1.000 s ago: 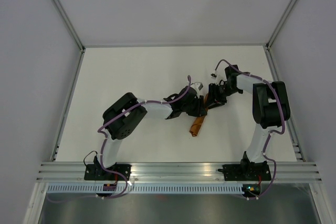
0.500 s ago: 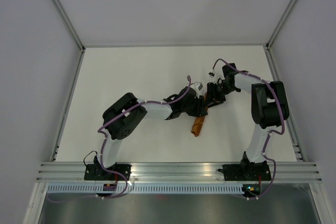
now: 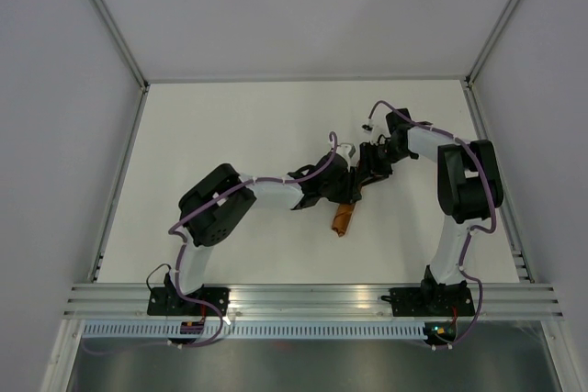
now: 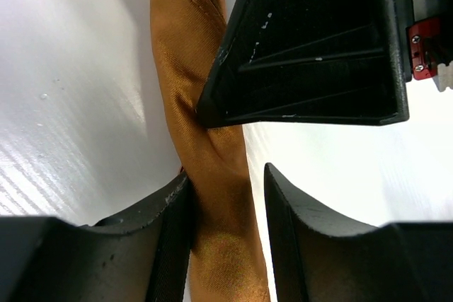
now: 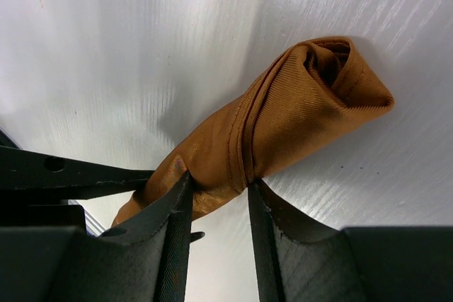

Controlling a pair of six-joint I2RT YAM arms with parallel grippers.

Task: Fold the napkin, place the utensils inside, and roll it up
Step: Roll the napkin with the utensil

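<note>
the right gripper (image 5: pixel 216 183) is seen clamped on the napkin (image 5: pixel 297 104), its two dark fingers (image 5: pixel 170 231) pressed against either side of the rolled rust-orange cloth, a little back from one end. that end is shown as a tight spiral with its folds turned in, resting on the white table (image 3: pixel 239 135). the left gripper (image 4: pixel 223 182) is placed around the same roll further along, with the cloth running between its fingers (image 4: pixel 166 238). one finger is touched by the fabric, but whether the roll is squeezed or merely straddled cannot be told. the black body of the right gripper is seen just beyond the left one's fingertips, set against the roll, so the two grippers are crowded close together. from above, the napkin is seen as a short, slim bundle lying at a slant near the middle of the table, its near end poking out below the two meeting grippers and its far end hidden beneath them. both arms are bent inward from their bases at the near edge.
</note>
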